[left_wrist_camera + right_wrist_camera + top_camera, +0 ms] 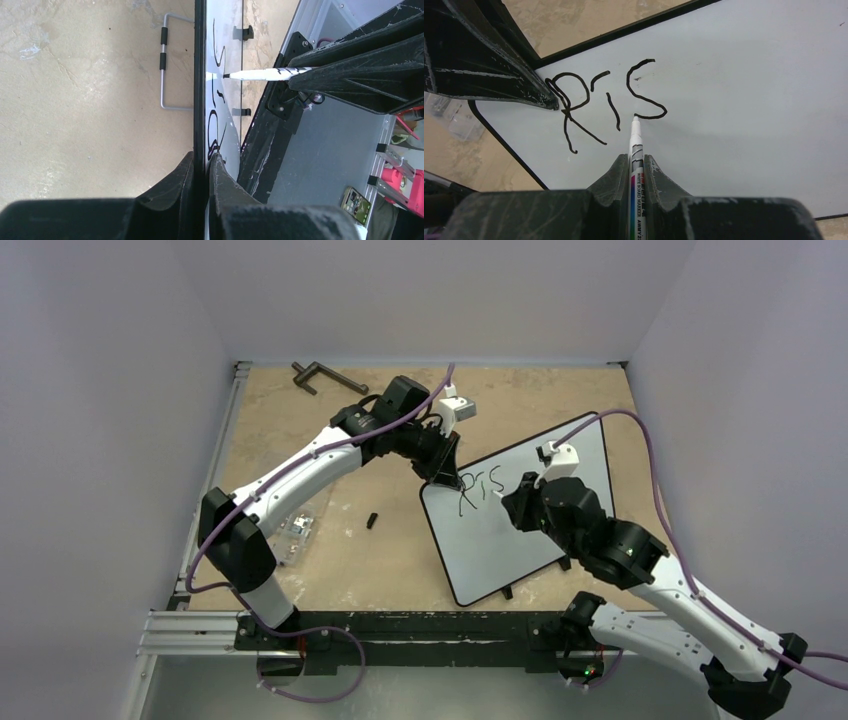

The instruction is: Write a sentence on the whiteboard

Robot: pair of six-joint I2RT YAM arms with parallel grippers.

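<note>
The whiteboard sits on the right half of the table, turned at an angle, with small black feet showing under its near edge. The sentence is barely begun: three large uneven black letters reading "Ris" run along the board's upper left corner, and the rest of the surface is blank. The whiteboard marker has its white tip at the tail of the "s", touching the surface or just off it; the left wrist view shows the tip meeting the board face. The right gripper has its fingers pressed tight on the marker barrel, the pen jutting straight out between them. The left gripper is clamped on the board's black rim at the corner beside the "R", one finger on each face, steadying it. By my reading the step in hand is finishing the first word. The next move calls for lifting the tip, shifting a little to the right of the "s", and forming the following letter with light, even pressure while the left arm holds the board firm.
</note>
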